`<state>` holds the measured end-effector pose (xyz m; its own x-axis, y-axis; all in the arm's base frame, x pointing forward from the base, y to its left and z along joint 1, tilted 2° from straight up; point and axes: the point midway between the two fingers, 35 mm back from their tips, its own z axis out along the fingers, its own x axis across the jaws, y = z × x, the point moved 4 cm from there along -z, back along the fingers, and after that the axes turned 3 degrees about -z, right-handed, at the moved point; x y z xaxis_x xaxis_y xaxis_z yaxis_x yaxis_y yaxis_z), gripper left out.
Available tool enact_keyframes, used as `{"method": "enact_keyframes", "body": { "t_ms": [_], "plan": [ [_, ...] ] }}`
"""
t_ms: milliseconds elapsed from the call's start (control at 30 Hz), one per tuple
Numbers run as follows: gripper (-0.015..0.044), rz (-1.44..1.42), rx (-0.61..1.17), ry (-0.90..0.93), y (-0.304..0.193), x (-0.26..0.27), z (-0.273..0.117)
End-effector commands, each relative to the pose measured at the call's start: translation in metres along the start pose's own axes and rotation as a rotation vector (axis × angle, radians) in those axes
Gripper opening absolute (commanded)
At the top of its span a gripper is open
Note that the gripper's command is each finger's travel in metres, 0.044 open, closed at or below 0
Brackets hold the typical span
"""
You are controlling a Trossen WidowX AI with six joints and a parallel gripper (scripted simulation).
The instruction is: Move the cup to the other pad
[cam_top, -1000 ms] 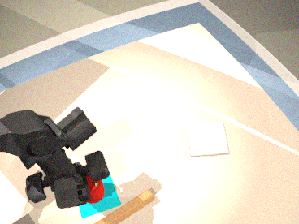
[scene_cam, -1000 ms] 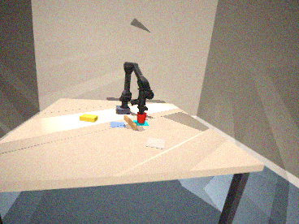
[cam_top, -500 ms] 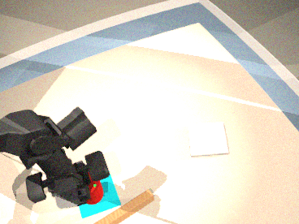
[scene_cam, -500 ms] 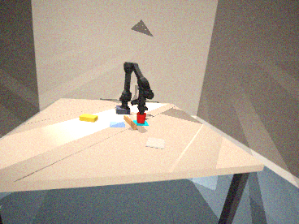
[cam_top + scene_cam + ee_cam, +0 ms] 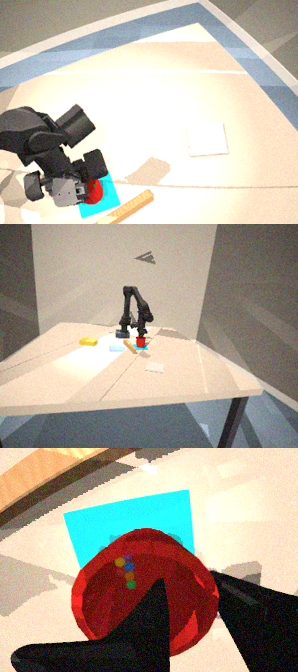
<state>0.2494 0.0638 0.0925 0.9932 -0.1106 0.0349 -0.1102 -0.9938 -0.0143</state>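
The red cup (image 5: pixel 95 193) (image 5: pixel 141 342) (image 5: pixel 145 539) stands upright on the cyan pad (image 5: pixel 112 196) (image 5: pixel 146 347) (image 5: pixel 135 510). Several small marbles (image 5: pixel 129 567) lie inside it, near its far wall in the wrist view. My gripper (image 5: pixel 141 336) (image 5: pixel 185 581) is open at the cup's rim, one finger reaching inside the cup and the other outside its wall, with a gap between them. In the top view the gripper body hides part of the cup. The white pad (image 5: pixel 208 139) (image 5: pixel 155 367) lies apart with nothing on it.
A wooden bar (image 5: pixel 129 206) (image 5: pixel 129 346) (image 5: pixel 30 472) lies close beside the cyan pad. A flat light-blue piece (image 5: pixel 117 348) and a yellow block (image 5: pixel 88 342) lie farther left in the exterior view.
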Motion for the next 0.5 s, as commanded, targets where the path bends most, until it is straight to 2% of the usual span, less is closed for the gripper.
{"method": "enact_keyframes", "body": {
  "t_ms": [0,467],
  "plan": [
    [0.0128,0.001,0.002,0.009,-0.001,0.001,-0.008],
    [0.0128,0.002,0.0,0.01,-0.001,0.001,-0.029]
  ]
}}
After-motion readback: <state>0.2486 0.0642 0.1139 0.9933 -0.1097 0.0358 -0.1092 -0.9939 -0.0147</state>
